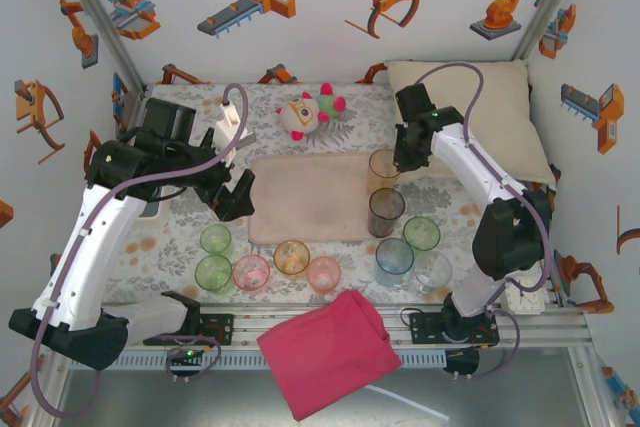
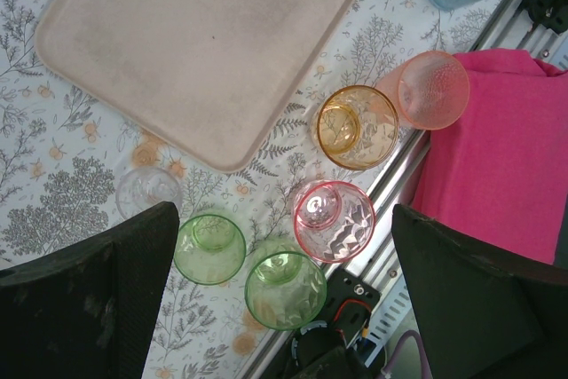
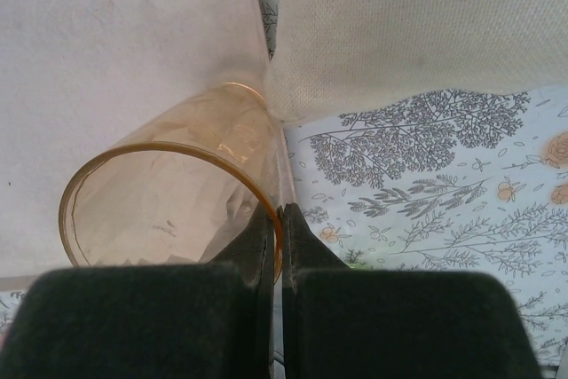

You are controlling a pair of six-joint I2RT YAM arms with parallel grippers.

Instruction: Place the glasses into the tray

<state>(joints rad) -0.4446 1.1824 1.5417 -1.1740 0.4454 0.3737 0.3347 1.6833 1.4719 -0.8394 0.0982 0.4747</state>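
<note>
Pink-beige tray (image 1: 310,197) mid-table; amber glass (image 1: 384,165) at right edge; other glasses (image 1: 291,257) upright nearby.

Bright even light — soft shadows, pics sharp

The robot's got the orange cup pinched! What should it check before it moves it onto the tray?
1. Grip: right gripper shut on the wall of the amber glass: ok.
2. Room on the tray, its middle is bare: ok.
3. Left gripper open, beside the tray's left edge, out of the way: ok.
4. Smoky grey glass apart from the amber one: cannot tell, they stand very close.
5. Amber glass lifted clear: cannot tell.
</note>
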